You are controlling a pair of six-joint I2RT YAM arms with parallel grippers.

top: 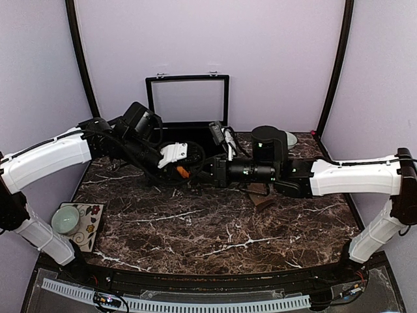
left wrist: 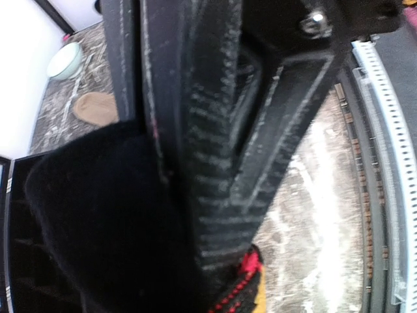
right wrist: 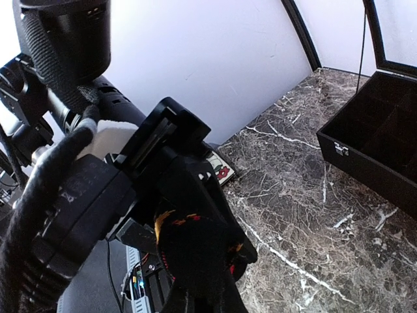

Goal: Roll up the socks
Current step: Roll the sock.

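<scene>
Argyle sock [right wrist: 195,251] is clamped by my left gripper [top: 184,168] and right gripper [top: 203,173]; the tan sock [top: 264,197] lies right, nearer the latter.

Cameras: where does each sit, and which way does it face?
Top external: above and behind the bases, looking down on the marble table; left arm and right arm show.
Left wrist: on the left arm, facing right past its own fingers to the argyle sock.
Right wrist: on the right arm, facing left at the left arm; own fingers at bottom.
Shared: both wrist views show the argyle sock.
</scene>
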